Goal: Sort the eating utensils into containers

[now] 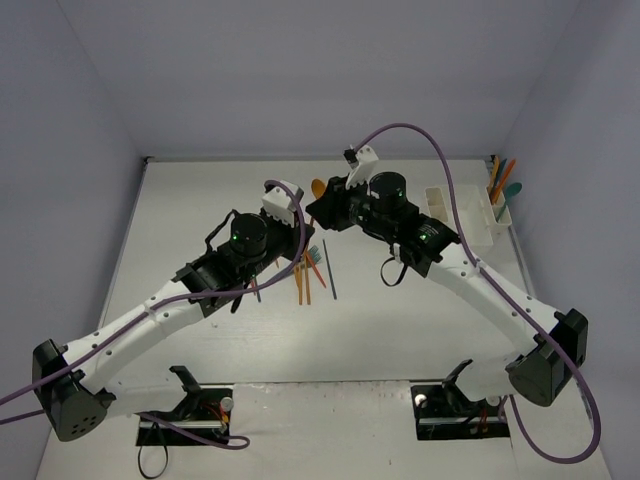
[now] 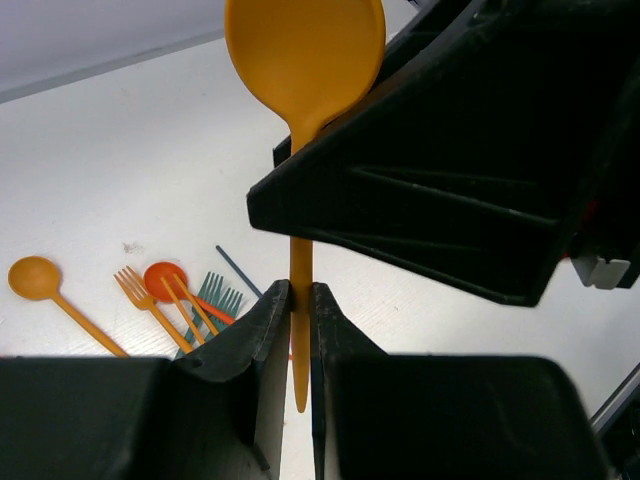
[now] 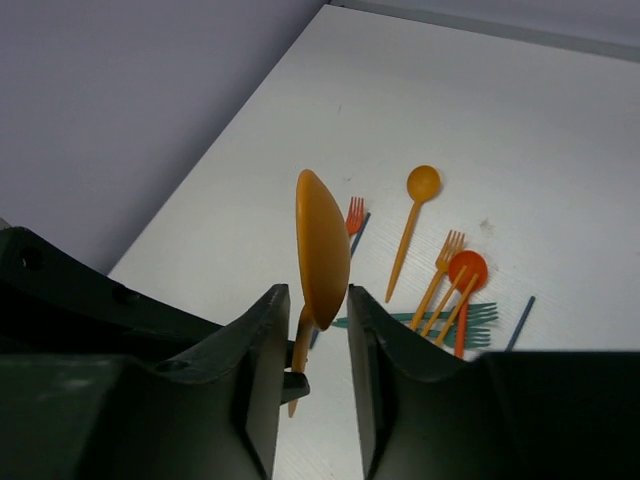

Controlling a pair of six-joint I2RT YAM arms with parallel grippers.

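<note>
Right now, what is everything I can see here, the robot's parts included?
held spoon: one, orange, upright in the air
loose spoons: two, orange and red-orange, on table
forks: at least four, orange, red-orange, teal, most in one pile
knife: at least one, dark teal, beside pile
holder: one, white, table's right side
sorted utensils: a few, orange and teal, standing in holder's far end
table: one, white
left pincer: one, black, shut on held spoon's handle
right pincer: one, black, flanking its handle just below the bowl, grip unclear

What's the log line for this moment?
left gripper: shut on spoon handle | right gripper: around spoon handle just below bowl, grip unclear | other utensils: loose on table
</note>
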